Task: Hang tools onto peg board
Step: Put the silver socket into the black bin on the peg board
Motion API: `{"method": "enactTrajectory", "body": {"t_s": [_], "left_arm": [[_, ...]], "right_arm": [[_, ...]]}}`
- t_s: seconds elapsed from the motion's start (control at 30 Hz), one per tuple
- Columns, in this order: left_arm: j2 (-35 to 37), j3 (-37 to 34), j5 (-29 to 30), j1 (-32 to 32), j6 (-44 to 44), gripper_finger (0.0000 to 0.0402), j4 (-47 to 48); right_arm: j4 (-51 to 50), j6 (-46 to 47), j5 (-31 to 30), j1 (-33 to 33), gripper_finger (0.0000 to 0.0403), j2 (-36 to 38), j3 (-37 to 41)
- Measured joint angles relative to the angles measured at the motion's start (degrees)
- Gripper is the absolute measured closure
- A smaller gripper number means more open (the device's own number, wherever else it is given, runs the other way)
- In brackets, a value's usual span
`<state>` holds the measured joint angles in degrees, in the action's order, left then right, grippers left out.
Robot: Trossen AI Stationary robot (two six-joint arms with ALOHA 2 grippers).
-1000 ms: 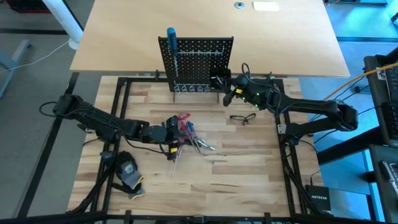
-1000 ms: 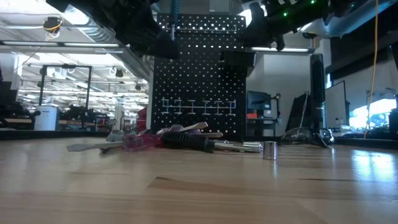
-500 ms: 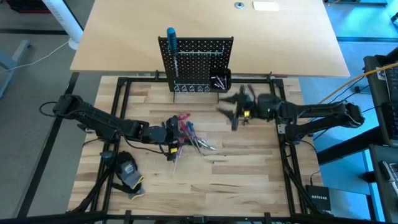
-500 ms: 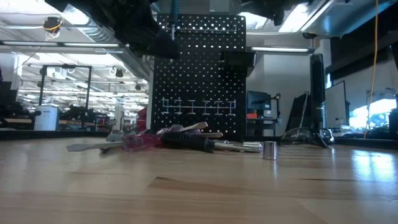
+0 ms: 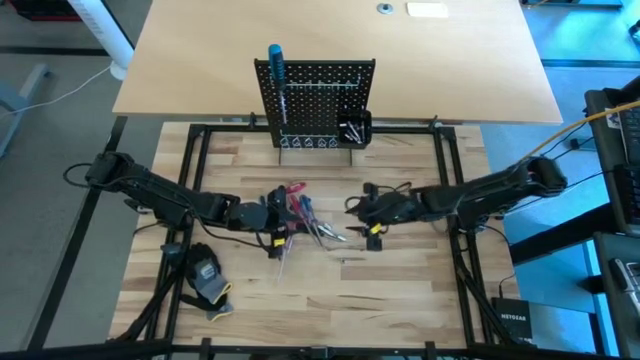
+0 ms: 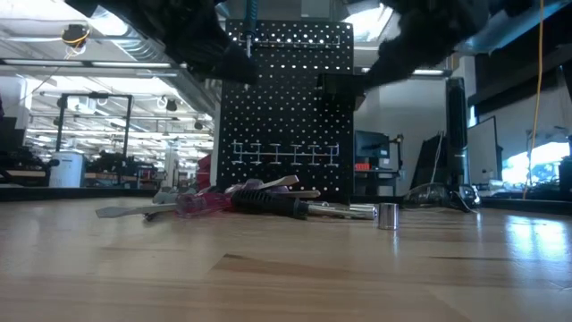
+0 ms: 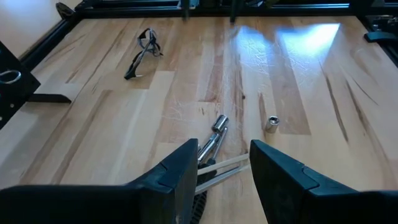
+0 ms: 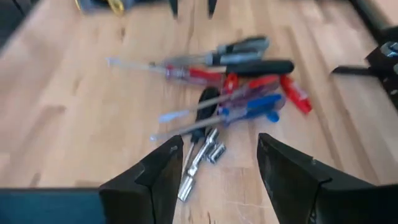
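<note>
Beside the tools (image 5: 300, 215), left gripper (image 5: 279, 213) and right gripper (image 5: 352, 206) hover spread.

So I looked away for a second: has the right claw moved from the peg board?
Yes. In the high view the right claw has come away from the peg board, toward the tools lying mid-table, with its fingers open.

One word can be read: "NETGEAR", printed in white on a small black box (image 5: 515, 318) seen in the high view beside the table's right front corner. No other lettering, number, label or sign can be made out on the tools, the board or elsewhere.
</note>
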<state>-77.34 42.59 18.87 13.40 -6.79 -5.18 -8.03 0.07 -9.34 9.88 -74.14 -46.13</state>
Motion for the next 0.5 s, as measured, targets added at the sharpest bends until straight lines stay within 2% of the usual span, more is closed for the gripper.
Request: {"method": "enactTrajectory", "body": {"t_s": [0.27,0.5], "left_arm": [[-0.04,0.00,0.01,-0.12,-0.33,0.0265,0.35],[-0.11,0.00,0.00,0.05,-0.46,0.0265,0.19]], "right_arm": [[4.13,-3.77,-0.43,-0.14,0.0198,-10.89,0.01],[6.60,-3.45,2.44,-0.14,0.0198,-17.80,0.00]]}}
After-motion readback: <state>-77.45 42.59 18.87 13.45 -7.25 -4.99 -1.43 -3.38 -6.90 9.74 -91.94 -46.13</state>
